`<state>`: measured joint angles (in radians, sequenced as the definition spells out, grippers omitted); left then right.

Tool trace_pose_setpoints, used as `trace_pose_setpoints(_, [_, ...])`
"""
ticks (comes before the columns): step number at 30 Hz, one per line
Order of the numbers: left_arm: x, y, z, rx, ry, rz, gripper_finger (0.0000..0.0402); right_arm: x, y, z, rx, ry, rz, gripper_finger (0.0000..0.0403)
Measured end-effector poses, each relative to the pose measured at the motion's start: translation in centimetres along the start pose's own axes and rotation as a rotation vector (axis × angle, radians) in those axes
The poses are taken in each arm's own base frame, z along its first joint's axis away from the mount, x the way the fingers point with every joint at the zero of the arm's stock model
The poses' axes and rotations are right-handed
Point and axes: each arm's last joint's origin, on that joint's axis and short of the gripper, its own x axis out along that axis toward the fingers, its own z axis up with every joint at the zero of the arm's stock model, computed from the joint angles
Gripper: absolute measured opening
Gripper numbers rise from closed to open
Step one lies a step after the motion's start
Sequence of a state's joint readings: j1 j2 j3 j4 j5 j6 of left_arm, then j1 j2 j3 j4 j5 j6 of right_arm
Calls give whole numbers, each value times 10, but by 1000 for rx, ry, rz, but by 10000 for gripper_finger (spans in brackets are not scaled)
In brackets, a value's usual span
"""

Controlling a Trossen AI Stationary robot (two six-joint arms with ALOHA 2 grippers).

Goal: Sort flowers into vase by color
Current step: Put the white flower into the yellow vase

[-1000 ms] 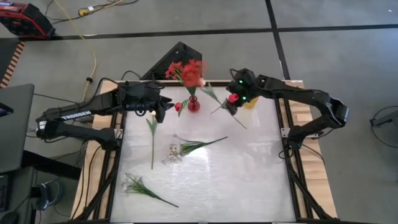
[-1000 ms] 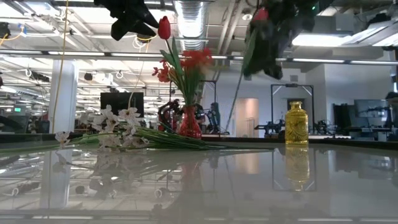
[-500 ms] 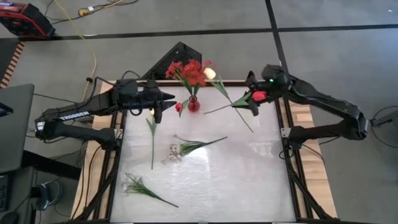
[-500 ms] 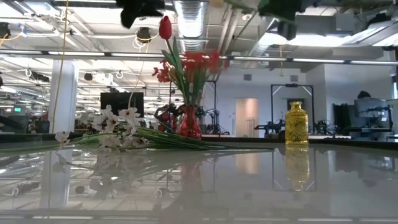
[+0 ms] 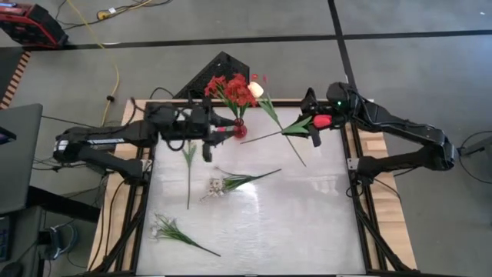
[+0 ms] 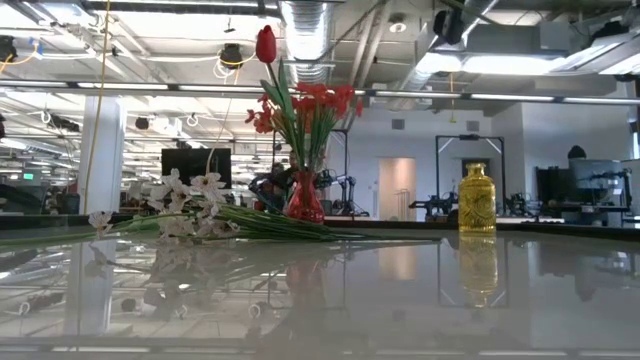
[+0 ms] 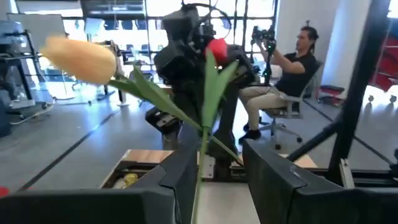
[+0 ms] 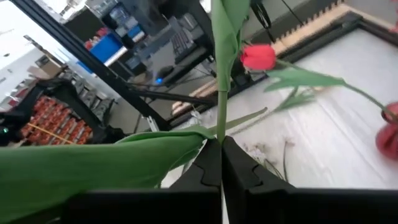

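Observation:
My right gripper (image 5: 315,131) (image 8: 222,149) is shut on a cream-peach tulip (image 5: 256,90), held high over the table's far right. The yellow vase (image 6: 477,200) stands below it. The red vase (image 5: 240,131) (image 6: 305,200) holds red blossoms and a tall red tulip (image 6: 265,45). My left gripper (image 5: 209,146) (image 7: 221,180) is open just left of the red vase. The held tulip (image 7: 81,59) shows ahead of it, and the stem lines up with its finger gap. A second cream tulip (image 5: 188,177) and two white sprays (image 5: 223,185) (image 5: 173,231) lie flat on the table. My right gripper pinches the cream-peach tulip's green stem (image 8: 221,127) between its two fingers, about midway along it, beside a large leaf (image 8: 124,162). The fingers lie across the stem, coming from the table's right. The flower is lifted clear, with its bloom toward the far edge and its stem end (image 5: 304,162) toward the near edge.
The table (image 5: 323,223) is glossy white inside a dark frame on wooden boards. A man sits on a chair in the room behind (image 7: 292,68). The near right half of the table holds no flowers.
My right gripper has carried the cream-peach tulip up and toward the table's right, out of the low view. The bloom has swung away from the red blossoms toward the far edge. My left gripper has risen and moved right toward the red vase.

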<state>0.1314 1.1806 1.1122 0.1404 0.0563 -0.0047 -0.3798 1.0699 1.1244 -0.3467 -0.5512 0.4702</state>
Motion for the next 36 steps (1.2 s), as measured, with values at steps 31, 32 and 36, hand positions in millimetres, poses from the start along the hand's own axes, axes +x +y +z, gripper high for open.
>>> trace_pose_setpoints(31, [115,11,-28,41,416,16,117,9,-3,3,-103,-18,10,20])
trace_pose_setpoints(32, [115,11,-28,41,416,16,117,9,-3,3,-103,-17,10,20])
trace_pose_setpoints(36, [113,11,-26,40,418,16,117,8,-5,1,-117,2,-3,20])
